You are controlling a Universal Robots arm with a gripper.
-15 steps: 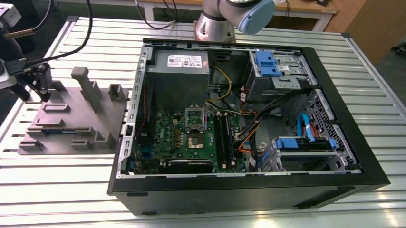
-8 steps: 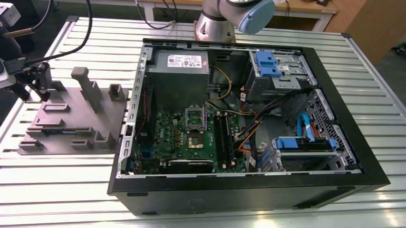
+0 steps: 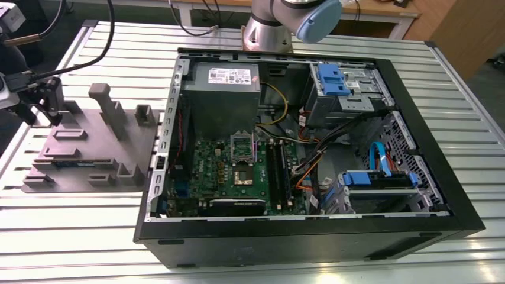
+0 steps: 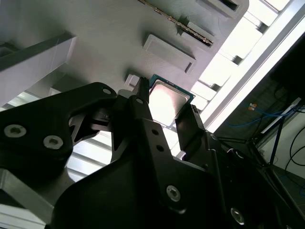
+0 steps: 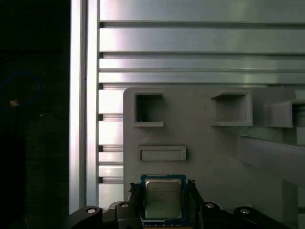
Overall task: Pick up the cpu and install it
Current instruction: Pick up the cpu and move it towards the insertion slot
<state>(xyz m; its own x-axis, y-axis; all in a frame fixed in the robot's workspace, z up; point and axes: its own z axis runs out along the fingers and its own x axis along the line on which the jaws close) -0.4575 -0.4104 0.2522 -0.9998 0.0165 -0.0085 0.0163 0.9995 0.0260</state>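
Observation:
The cpu point(image 5: 163, 199) is a small square chip with a shiny silver top and a thin green rim. It sits between my gripper's point(image 5: 163, 187) two black fingers, which press on two opposite edges. In the second wrist view the cpu point(image 4: 166, 102) shows bright between the same fingers point(image 4: 142, 95). It is at the corner of the grey holder tray point(image 5: 209, 157); I cannot tell whether it is lifted off. In the exterior view my gripper point(image 3: 44, 115) hangs over the tray's point(image 3: 87, 148) far corner on that view's left. The motherboard socket point(image 3: 241, 175) lies open inside the computer case.
The open black computer case point(image 3: 316, 236) takes up the middle of the slatted metal table point(image 3: 71, 236). Inside are a grey power supply point(image 3: 222, 94), cables and blue drive brackets point(image 3: 377, 180). Upright grey posts point(image 3: 103, 103) rise from the tray. The arm's base point(image 3: 268, 29) stands behind the case.

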